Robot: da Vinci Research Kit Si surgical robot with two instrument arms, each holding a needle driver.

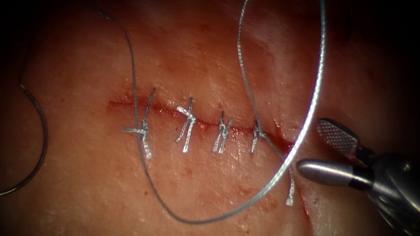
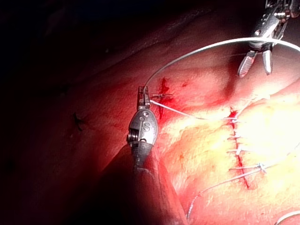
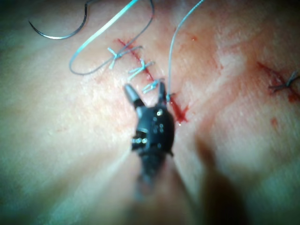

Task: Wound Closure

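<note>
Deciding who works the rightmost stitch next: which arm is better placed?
Right, probably. Its tool, jaws open and empty, sits beside the rightmost stitch. The left tool appears shut on the thread, away from the stitches. The needle lies free on the tissue, left of the cut.

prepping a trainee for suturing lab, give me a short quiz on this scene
1. True or false: the needle is driven into the tissue.
2. How many knotted stitches cross the cut?
3. The right claw is: A open, holding nothing; B shut on the needle; C shut on tissue.

Key: 1 false, it lies free on the tissue, left of the cut. 2 four. 3 A; the left claw holds the thread.
</note>
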